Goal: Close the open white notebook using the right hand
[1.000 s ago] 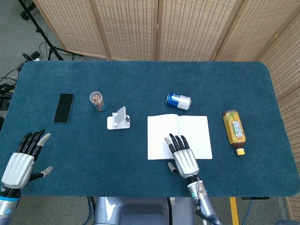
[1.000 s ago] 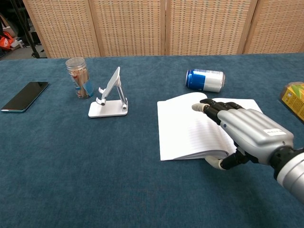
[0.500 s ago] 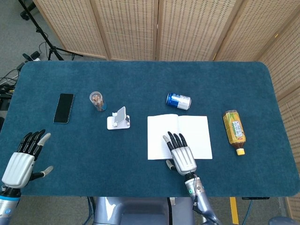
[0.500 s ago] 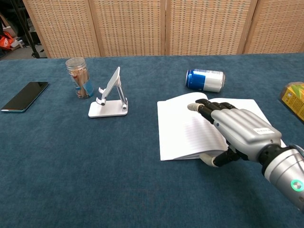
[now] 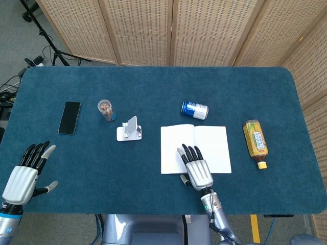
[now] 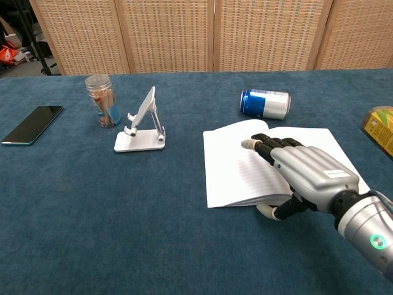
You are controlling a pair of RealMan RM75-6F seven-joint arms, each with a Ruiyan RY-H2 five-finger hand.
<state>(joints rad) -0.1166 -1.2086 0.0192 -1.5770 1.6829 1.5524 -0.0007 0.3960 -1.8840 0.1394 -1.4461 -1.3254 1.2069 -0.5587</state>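
A blue table (image 5: 153, 87) carries an open notebook (image 5: 214, 145) under the right hand's fingers (image 5: 190, 152). Beyond the fingertips lies a can (image 5: 194, 109); right of them a bottle (image 5: 255, 143); left of them a stand (image 5: 129, 129), jar (image 5: 106, 109) and phone (image 5: 69, 117).

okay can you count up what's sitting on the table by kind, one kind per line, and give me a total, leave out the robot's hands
Open white notebook: 1
Blue drink can, lying on its side: 1
Yellow drink bottle, lying on its side: 1
Black phone: 1
White phone stand: 1
Clear jar: 1
Total: 6 things on the table
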